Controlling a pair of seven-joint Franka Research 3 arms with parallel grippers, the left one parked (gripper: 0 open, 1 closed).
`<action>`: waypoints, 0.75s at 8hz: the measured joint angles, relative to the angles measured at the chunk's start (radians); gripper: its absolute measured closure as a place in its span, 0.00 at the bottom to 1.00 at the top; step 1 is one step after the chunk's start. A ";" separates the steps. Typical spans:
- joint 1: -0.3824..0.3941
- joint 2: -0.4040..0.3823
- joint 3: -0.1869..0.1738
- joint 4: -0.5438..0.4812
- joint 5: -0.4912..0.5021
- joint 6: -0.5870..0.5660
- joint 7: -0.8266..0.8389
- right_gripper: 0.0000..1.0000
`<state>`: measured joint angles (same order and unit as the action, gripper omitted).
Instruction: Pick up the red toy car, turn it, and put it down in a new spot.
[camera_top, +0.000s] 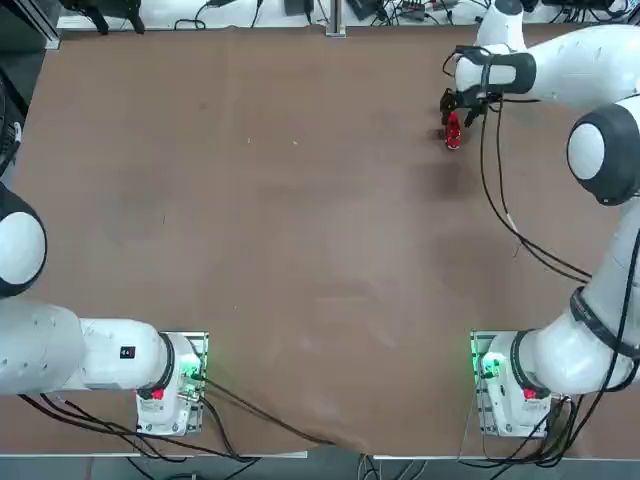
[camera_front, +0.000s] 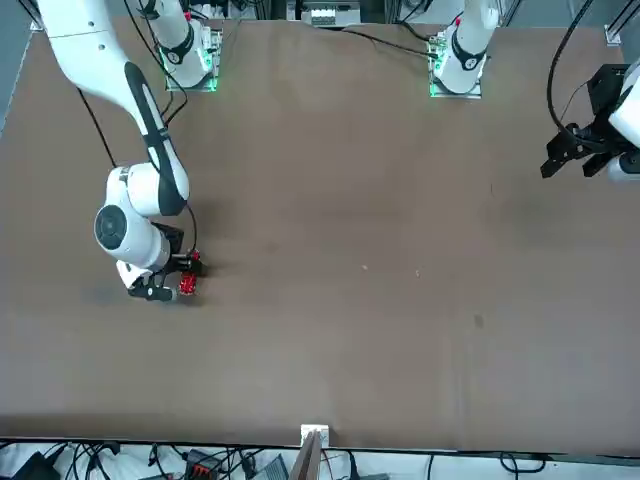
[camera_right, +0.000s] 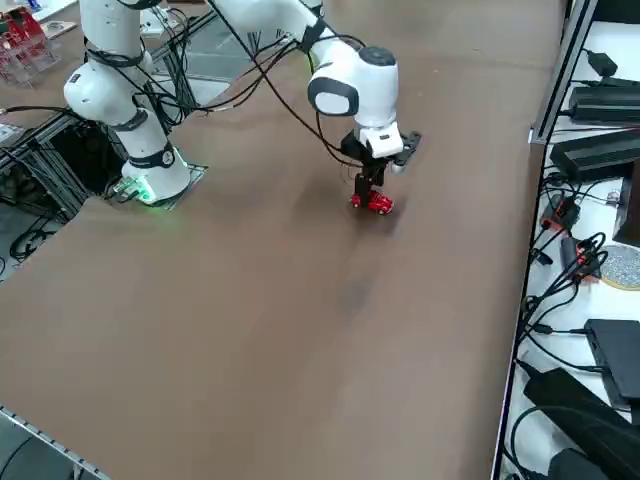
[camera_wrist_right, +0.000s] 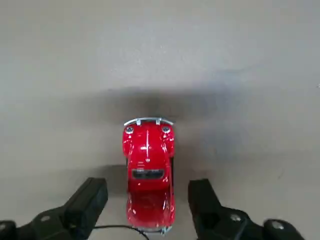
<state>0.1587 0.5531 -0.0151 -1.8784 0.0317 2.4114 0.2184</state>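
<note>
The red toy car (camera_wrist_right: 148, 175) rests on the brown table near its far right corner, also visible in the top view (camera_top: 453, 134), front view (camera_front: 187, 285) and right side view (camera_right: 372, 202). Its silver bumper points away from the wrist. My right gripper (camera_wrist_right: 147, 202) hangs low over the car's rear end and is open. One dark finger (camera_wrist_right: 87, 200) stands on each side of the car, the other finger (camera_wrist_right: 206, 202) opposite, with a small gap to the car's body on both sides. From overhead the gripper (camera_top: 458, 110) partly covers the car.
The brown table (camera_top: 300, 220) stretches bare toward the arm bases. Its far edge lies close behind the car, with cables and black devices (camera_right: 600, 150) on the shelf beyond the edge. My right arm's black cable (camera_top: 500, 200) hangs over the table.
</note>
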 joint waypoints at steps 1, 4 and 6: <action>0.000 0.000 0.000 -0.029 0.000 0.053 0.000 0.05; 0.000 -0.002 0.000 -0.072 0.000 0.125 0.000 0.35; 0.000 -0.026 -0.001 -0.070 0.000 0.113 0.000 0.48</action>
<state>0.1587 0.5267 -0.0156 -1.9488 0.0316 2.5239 0.2185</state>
